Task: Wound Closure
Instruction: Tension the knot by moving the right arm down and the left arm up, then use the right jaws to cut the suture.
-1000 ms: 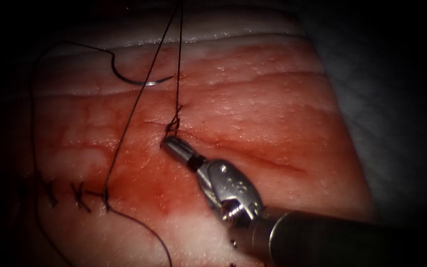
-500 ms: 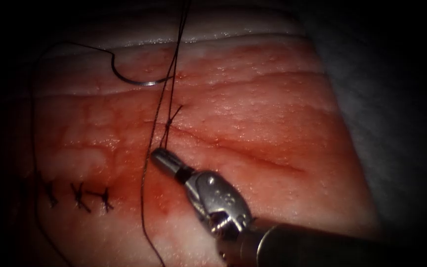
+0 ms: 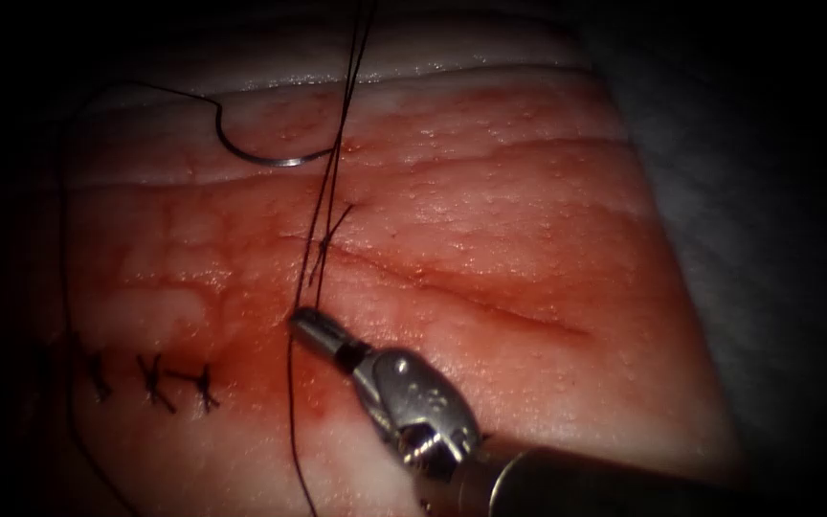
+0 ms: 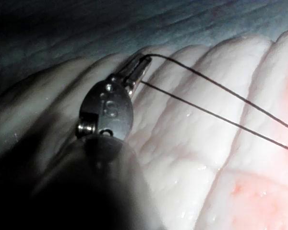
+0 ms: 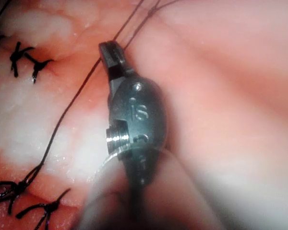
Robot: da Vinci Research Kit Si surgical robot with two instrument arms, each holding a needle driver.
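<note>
With the cut (image 3: pixel 452 287) as landmark, the right gripper (image 3: pixel 301 321) sits clenched on the thread (image 3: pixel 323 206) just below the knot (image 3: pixel 325 244) at its left end, the left gripper (image 4: pixel 141 67) clamps two strands, and the needle (image 3: pixel 270 155) lies free above.

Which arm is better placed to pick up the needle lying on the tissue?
Probably left: the left end effector holds thread over the tissue's pale folds, near the free needle. The right end effector holds thread lower, by the knot.

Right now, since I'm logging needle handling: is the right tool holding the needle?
No: in the endoscope view the needle lies free on the tissue, while the right tool is shut on thread.
</note>
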